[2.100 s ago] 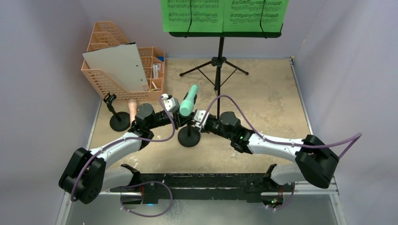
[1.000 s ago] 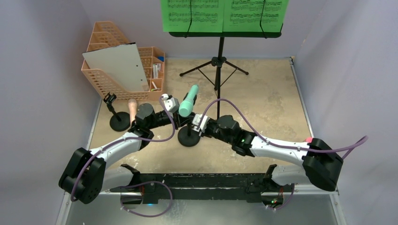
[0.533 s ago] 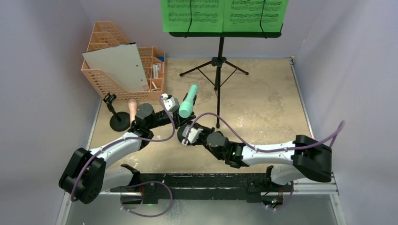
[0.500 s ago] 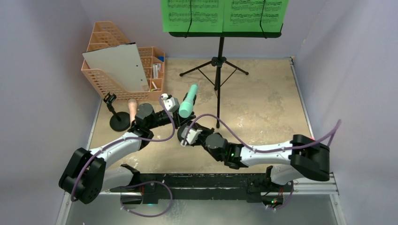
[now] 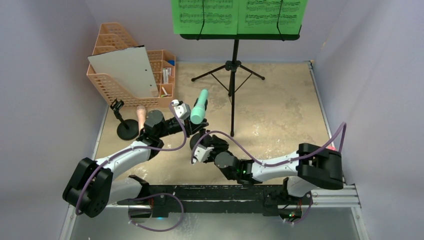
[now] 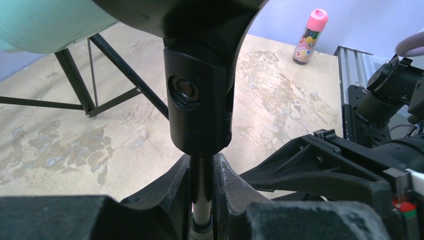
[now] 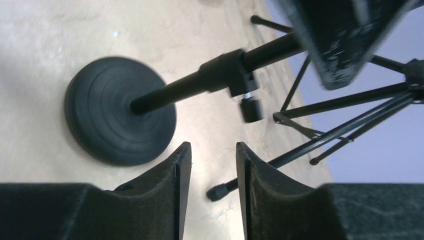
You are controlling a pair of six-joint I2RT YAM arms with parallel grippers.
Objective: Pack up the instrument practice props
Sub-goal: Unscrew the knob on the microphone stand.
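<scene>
The mint microphone point(image 5: 199, 106) sits in a black round-based holder at the table's middle. My left gripper point(image 5: 191, 128) is shut on this holder's thin stem point(image 6: 201, 192), just under its clip point(image 6: 200, 100). My right gripper point(image 5: 199, 152) is open and empty, low at the near side of the holder's round base point(image 7: 120, 110); its fingertips point(image 7: 182, 152) do not touch it. The second holder point(image 5: 127, 128) stands at the left, with the pink microphone point(image 5: 141, 115) beside it. The music desk point(image 5: 240, 36) holds two green pages point(image 5: 205, 15) at the back, on tripod legs point(image 5: 231, 67).
The orange mesh organizer point(image 5: 112, 85) with a grey-white board point(image 5: 125, 70) leaning on it stands at the back left. A tripod foot point(image 7: 217, 192) lies just beyond my right fingertips. A small pink-capped can point(image 6: 310, 37) stands by the right rail.
My right arm has swung left and drawn back towards the near edge, so its gripper is now on the near side of the holder's base. My left gripper still holds the stem.
</scene>
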